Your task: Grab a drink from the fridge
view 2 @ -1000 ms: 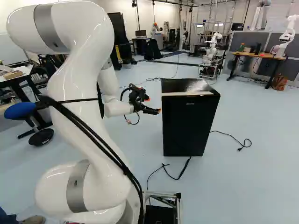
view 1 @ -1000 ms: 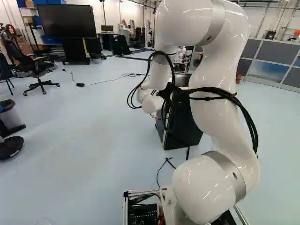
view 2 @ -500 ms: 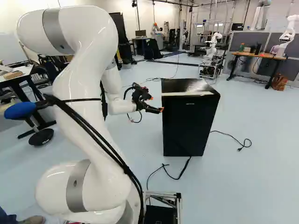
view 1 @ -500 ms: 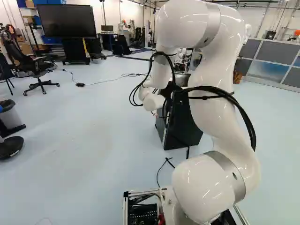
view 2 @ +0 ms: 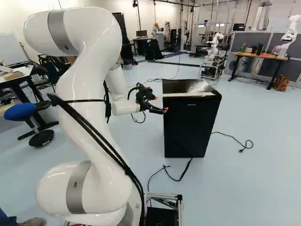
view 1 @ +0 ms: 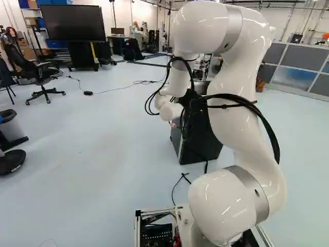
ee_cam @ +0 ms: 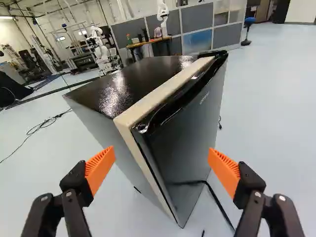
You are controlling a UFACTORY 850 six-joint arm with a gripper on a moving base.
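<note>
The tool point(view 2: 161, 104) is held released, its two orange pads point(ee_cam: 100, 168) set wide apart, and nothing is gripped between them. In the right base view it is seen just left of the fridge point(view 2: 190, 125), near the upper part of the front; whether the fridge is touched cannot be told. In the wrist view the fridge is seen ahead of the tool point(ee_cam: 162, 159), tilted across that view, with its near upright edge between the fingers.

The fridge is stood upright on the floor point(view 2: 235, 188), ahead of the base. Its dark glossy top point(ee_cam: 133, 81) is bordered at the front by a pale strip point(ee_cam: 158, 94), beside which the dark door point(ee_cam: 180, 140) is seen. A black cable point(view 2: 176, 179) is laid on the floor by the foot of the front, and another black cable point(view 2: 230, 136) is trailed on the floor to the right of the fridge in the right base view. Farther back in that view, another robot point(view 2: 291, 30) is seen at a wooden worktop point(view 2: 256, 55), on which a green bottle point(view 2: 243, 48) is placed.
</note>
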